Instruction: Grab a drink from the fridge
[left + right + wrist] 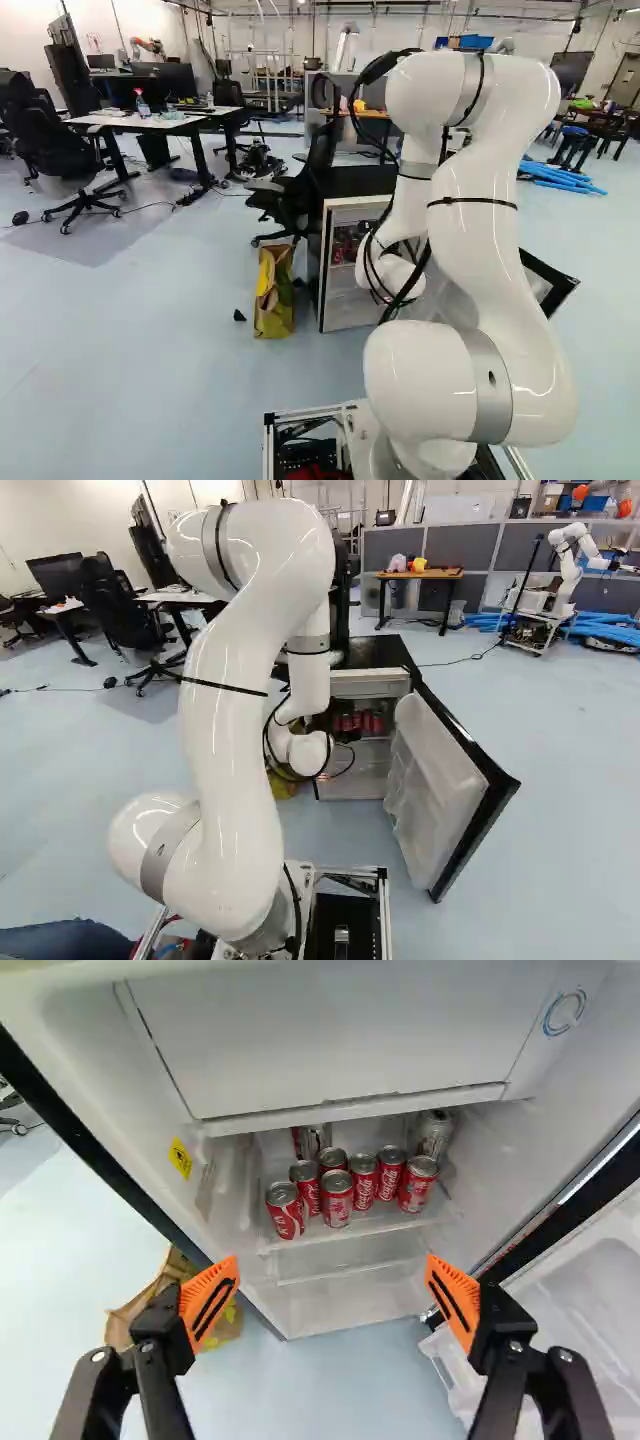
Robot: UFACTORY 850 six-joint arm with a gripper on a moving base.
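Item, your gripper (pixel 332 1265): fingers spread wide, nothing held.
Item, your drinks: red cans (pixel 337 1200), upright, ahead of the fingers and roughly in line with the gap between them, on a shelf (pixel 352 1228) of the open fridge (pixel 110 1090).
Likely faults, by cause:
- Neighbour toppled: the cans crowd together, so a spread finger pushing in may knock the one beside your pick; an outer front can looks safer.
- Overhead catch: the freezer box (pixel 330 1040) sits above and ahead of the fingers; too high an entry may hit it.
- Low entry: fingertips may butt the shelf's front edge.
- Sideways drift: one finger may scrape the door (pixel 590 1300).
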